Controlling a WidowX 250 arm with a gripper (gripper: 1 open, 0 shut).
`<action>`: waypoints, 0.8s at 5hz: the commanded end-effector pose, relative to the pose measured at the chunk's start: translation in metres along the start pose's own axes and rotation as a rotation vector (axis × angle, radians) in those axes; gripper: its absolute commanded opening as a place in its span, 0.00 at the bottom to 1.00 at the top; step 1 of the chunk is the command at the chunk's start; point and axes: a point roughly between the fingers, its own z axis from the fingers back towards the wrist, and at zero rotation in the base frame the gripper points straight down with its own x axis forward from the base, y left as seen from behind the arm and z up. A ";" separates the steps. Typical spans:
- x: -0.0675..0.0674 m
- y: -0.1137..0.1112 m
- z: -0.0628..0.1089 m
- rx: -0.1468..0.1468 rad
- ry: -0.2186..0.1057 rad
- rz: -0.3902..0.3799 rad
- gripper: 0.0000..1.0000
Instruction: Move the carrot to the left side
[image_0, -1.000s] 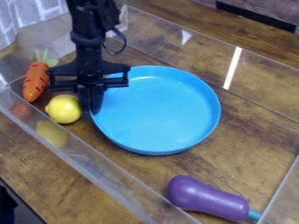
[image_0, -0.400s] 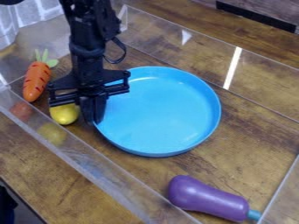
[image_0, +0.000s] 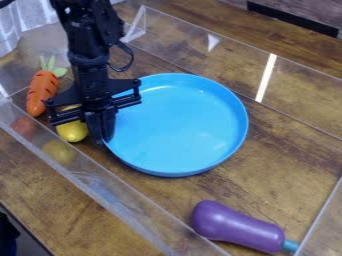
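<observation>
The carrot (image_0: 43, 90), orange with a green top, lies at the left on the wooden table, pointing toward the near edge. My black gripper (image_0: 98, 128) points straight down just right of it. It is shut, its fingers closed on the rim of the blue plate (image_0: 201, 140), beside a yellow lemon. The fingers stand against the lemon's right side and hide part of it. The plate's rim runs between them. The carrot lies apart from the gripper, free on the table.
The blue plate fills the middle of the table. A purple eggplant (image_0: 238, 228) lies at the near right. A clear plastic wall (image_0: 80, 175) runs along the near-left edge, and another clear panel stands at the back right.
The wrist has rolled, so the gripper's cross bar now slants. The arm leans a little further left in the picture. Carrot and eggplant have stayed put; the plate has shifted a little left with the gripper.
</observation>
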 end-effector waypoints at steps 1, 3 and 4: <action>0.011 0.004 0.003 -0.033 -0.011 0.027 0.00; -0.003 -0.006 0.031 -0.051 0.010 -0.006 0.00; -0.017 -0.018 0.036 -0.063 0.019 -0.036 0.00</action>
